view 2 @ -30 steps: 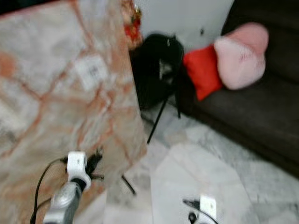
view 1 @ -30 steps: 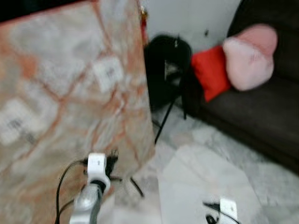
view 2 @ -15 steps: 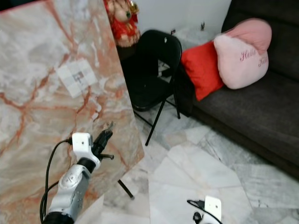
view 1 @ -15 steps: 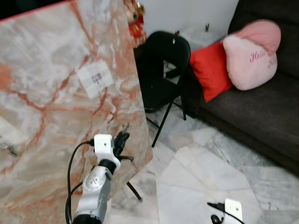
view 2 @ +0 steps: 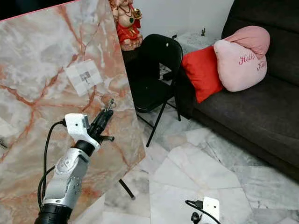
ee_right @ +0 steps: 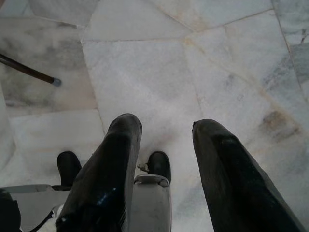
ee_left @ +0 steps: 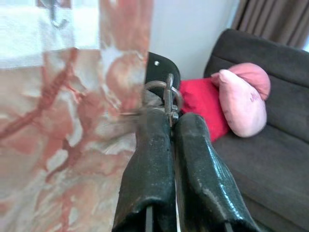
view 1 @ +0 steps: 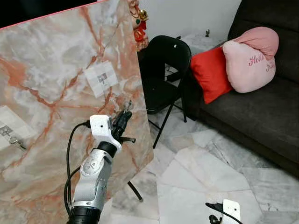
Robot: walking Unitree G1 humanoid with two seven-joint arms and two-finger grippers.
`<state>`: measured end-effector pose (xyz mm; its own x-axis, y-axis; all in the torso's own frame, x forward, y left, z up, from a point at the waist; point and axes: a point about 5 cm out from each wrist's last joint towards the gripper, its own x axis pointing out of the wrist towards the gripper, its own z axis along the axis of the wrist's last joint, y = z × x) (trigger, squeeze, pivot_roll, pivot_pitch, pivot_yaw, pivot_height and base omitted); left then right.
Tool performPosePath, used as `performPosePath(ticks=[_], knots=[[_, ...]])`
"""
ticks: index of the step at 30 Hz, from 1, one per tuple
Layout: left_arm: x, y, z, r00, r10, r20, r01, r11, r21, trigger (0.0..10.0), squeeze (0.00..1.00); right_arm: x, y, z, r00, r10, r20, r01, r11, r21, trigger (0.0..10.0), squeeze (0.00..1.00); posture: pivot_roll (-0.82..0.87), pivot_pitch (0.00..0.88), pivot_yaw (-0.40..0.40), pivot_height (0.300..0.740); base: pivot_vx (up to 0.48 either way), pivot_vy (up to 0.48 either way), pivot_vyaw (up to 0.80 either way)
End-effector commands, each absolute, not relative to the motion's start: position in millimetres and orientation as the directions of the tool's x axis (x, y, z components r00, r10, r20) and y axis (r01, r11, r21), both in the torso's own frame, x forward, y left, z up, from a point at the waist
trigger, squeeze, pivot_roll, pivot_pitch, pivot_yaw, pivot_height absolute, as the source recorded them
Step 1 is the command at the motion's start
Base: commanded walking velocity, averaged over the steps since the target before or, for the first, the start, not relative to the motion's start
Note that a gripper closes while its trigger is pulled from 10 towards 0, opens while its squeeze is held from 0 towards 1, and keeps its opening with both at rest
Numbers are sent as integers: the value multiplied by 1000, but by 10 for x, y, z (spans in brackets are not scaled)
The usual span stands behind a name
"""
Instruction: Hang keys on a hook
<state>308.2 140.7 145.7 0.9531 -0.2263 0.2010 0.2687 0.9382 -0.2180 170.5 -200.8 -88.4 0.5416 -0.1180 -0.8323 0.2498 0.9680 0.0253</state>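
Note:
A marble-patterned board [view 1: 51, 60] stands tilted on my left. A white patch with a small metal hook [view 1: 103, 77] sits on its upper part, and the hook [ee_left: 56, 13] shows blurred in the left wrist view. My left gripper [view 1: 124, 119] is raised in front of the board, below and right of that hook, shut on a metal key ring [ee_left: 164, 94] that sticks out past its fingertips [ee_left: 155, 126]. The keys [view 2: 109, 106] glint at the gripper's tip. My right gripper [ee_right: 164, 129] hangs low over the floor, open, with nothing between its fingers.
A second white patch with a hook [view 1: 13, 136] is at the board's left edge. A black folding chair [view 1: 164, 70] stands right behind the board, then a dark sofa [view 1: 261, 112] with a red cushion [view 1: 209, 72] and a pink one [view 1: 250, 58]. A red figurine [view 2: 124, 21] stands behind. The floor is marble tile [view 1: 201, 172].
The view has steadied and shifted after blur. My left gripper has risen with the key ring, closer to the upper hook patch. The right arm still hangs.

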Motion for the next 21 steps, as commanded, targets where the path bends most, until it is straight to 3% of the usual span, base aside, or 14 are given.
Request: performPosePath(ticks=[1,21], knots=[[3115,1405,1643,944,-210,255,270,936,-225,10000,0,1724,-1985,-878,549,-113,-828,242,970,28,10000,0,-11,7,67,740,0,0,0],[3222,1507,1966,954,0,299,79,965,-252,10000,0,1730,-1986,-875,550,-112,-828,233,972,24,10000,0,-16,7,63,740,0,0,0]])
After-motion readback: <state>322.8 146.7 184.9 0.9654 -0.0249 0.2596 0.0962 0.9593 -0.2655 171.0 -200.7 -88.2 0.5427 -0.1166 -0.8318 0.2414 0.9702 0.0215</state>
